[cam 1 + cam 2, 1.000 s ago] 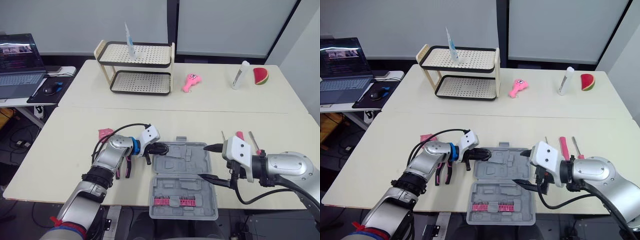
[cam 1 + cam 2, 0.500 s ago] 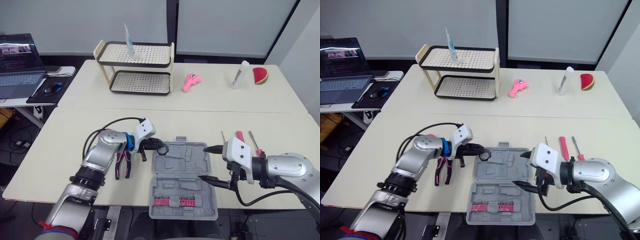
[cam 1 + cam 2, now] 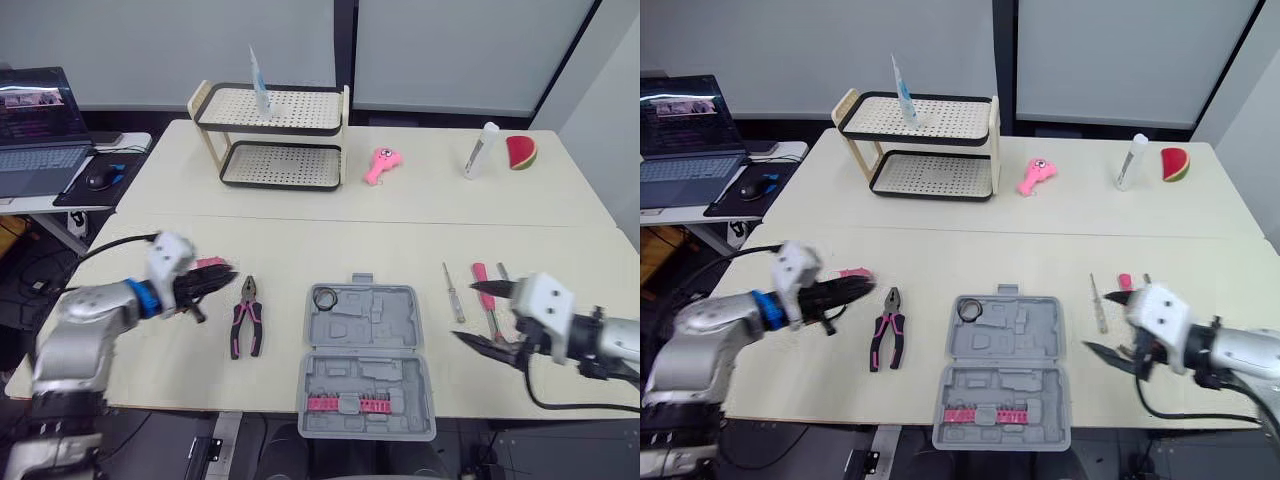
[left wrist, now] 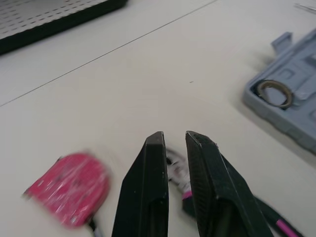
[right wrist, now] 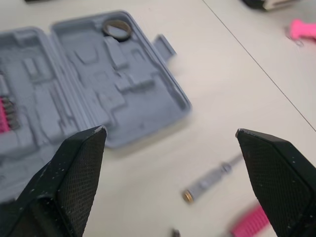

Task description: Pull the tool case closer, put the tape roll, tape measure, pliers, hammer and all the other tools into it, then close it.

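The grey tool case (image 3: 368,372) lies open near the table's front edge, with the tape roll (image 3: 323,298) in its far left corner. To its left are the pink-handled pliers (image 3: 245,322). My left gripper (image 3: 218,281) is shut, with nothing in it, hovering next to the pink tape measure (image 4: 69,187), left of the pliers. My right gripper (image 3: 465,311) is open to the right of the case, near a small screwdriver (image 3: 453,292) and a pink-handled tool (image 3: 480,274). The right wrist view shows the case (image 5: 98,89), the tape roll (image 5: 117,29) and the screwdriver (image 5: 210,180).
A two-shelf rack (image 3: 270,135) stands at the back left. A pink toy (image 3: 380,163), a white bottle (image 3: 481,150) and a watermelon slice (image 3: 521,152) sit on the far table. A laptop (image 3: 35,130) is on a side desk at the left.
My left gripper let go of the tape roll in the case and drew back left to the tape measure. My right gripper moved right, away from the case, toward the screwdrivers.
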Tool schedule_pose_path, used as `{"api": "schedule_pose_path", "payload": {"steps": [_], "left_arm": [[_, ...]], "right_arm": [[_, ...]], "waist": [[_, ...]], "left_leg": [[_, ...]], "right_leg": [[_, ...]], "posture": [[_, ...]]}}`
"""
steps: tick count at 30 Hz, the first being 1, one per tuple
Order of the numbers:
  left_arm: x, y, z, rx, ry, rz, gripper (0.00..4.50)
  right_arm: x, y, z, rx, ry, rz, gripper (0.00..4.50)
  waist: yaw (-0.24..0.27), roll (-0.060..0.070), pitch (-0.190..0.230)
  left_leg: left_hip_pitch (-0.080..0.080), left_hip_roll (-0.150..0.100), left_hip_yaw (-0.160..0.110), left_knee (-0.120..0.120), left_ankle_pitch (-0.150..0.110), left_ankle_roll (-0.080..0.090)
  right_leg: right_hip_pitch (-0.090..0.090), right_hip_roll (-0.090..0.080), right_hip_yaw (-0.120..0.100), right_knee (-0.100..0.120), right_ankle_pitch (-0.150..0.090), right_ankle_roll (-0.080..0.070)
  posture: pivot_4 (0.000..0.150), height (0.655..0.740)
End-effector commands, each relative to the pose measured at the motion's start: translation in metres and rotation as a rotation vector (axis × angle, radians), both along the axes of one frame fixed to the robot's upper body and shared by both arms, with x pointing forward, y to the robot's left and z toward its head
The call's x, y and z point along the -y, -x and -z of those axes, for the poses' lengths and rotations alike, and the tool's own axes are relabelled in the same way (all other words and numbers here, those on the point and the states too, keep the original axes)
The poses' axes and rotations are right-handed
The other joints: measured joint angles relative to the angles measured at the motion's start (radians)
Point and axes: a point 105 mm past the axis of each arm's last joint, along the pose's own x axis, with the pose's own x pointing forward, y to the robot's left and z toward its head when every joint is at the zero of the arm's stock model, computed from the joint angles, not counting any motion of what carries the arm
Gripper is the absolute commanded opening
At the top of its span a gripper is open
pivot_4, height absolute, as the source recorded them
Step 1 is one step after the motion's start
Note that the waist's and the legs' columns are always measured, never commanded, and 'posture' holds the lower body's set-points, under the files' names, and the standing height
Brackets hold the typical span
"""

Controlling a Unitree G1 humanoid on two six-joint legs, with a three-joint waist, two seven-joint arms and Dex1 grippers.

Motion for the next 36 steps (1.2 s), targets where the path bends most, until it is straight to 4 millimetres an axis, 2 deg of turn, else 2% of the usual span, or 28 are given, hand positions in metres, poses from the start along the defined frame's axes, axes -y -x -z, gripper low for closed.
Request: {"api": "schedule_pose_path", "payload": {"steps": [1,4,8,11,15,20,22,26,32,36], "left_arm": [[-0.033,0.014,-0.010,0.058,0.034,-0.122,1.22],[-0.055,0.032,0.004,0.040,0.046,-0.230,2.18],[-0.082,0.075,0.035,-0.049,0.033,-0.351,3.42],[-0.091,0.099,0.052,-0.098,0.040,-0.414,4.36],[-0.092,0.114,0.061,-0.119,0.049,-0.448,4.43],[-0.091,0.116,0.062,-0.107,0.061,-0.469,4.43],[-0.087,0.112,0.060,-0.088,0.078,-0.477,4.43],[-0.077,0.096,0.056,-0.044,0.117,-0.493,4.43],[-0.059,0.064,0.052,0.034,0.165,-0.544,4.43],[-0.045,0.048,0.061,0.009,0.166,-0.543,4.43]], "right_arm": [[0.026,0.005,-0.008,0.058,0.008,0.062,4.50],[0.046,0.012,0.001,0.044,0.001,0.131,4.50],[0.074,0.032,0.024,-0.030,-0.019,0.237,4.50],[0.088,0.045,0.036,-0.079,-0.028,0.289,4.50],[0.093,0.050,0.043,-0.120,-0.028,0.293,4.50],[0.092,0.047,0.043,-0.124,-0.019,0.270,4.50],[0.078,0.037,0.034,-0.102,-0.030,0.205,4.50],[0.030,0.021,0.010,-0.074,-0.068,0.007,4.50],[-0.044,0.011,-0.019,-0.081,-0.142,-0.265,4.50],[-0.073,0.005,-0.027,-0.092,-0.163,-0.355,4.50]], "waist": [[0.001,0.000,0.000],[-0.001,0.000,0.000],[-0.003,0.000,0.000],[-0.003,0.000,-0.001],[0.000,0.000,-0.001],[0.000,0.000,-0.001],[-0.002,0.001,-0.002],[-0.004,0.002,-0.003],[0.000,0.000,-0.003],[0.002,-0.001,-0.004]], "left_leg": [[0.000,0.000,0.000,0.000,0.000,0.000],[0.001,0.000,0.000,-0.002,0.000,0.000],[0.003,0.000,0.001,-0.006,0.000,0.000],[0.004,0.000,0.002,-0.009,0.000,0.000],[0.007,0.000,0.003,-0.010,0.000,0.000],[0.008,0.000,0.003,-0.010,0.000,0.000],[0.008,0.000,0.003,-0.010,0.000,0.000],[0.008,0.001,0.003,-0.010,0.000,0.000],[0.006,0.001,0.002,-0.009,0.000,0.000],[0.006,0.000,0.001,-0.008,0.000,-0.001]], "right_leg": [[0.001,0.000,0.000,0.000,0.000,0.000],[0.002,-0.001,0.001,-0.002,0.000,0.000],[0.002,-0.003,0.002,-0.004,0.000,0.000],[0.003,-0.003,0.003,-0.007,0.000,0.000],[0.006,-0.005,0.002,-0.007,0.000,0.000],[0.006,-0.005,0.003,-0.008,0.000,0.000],[0.006,-0.005,0.003,-0.008,0.000,0.000],[0.006,-0.004,0.003,-0.007,0.000,0.000],[0.005,-0.003,0.002,-0.008,0.000,0.000],[0.005,-0.004,0.001,-0.007,0.000,0.000]], "posture": [[0.150,0.7290],[0.150,0.7290],[0.150,0.7290],[0.150,0.7290],[0.150,0.7290],[0.150,0.7290],[0.150,0.7290],[0.150,0.7290],[0.150,0.7290],[0.150,0.7290]]}}
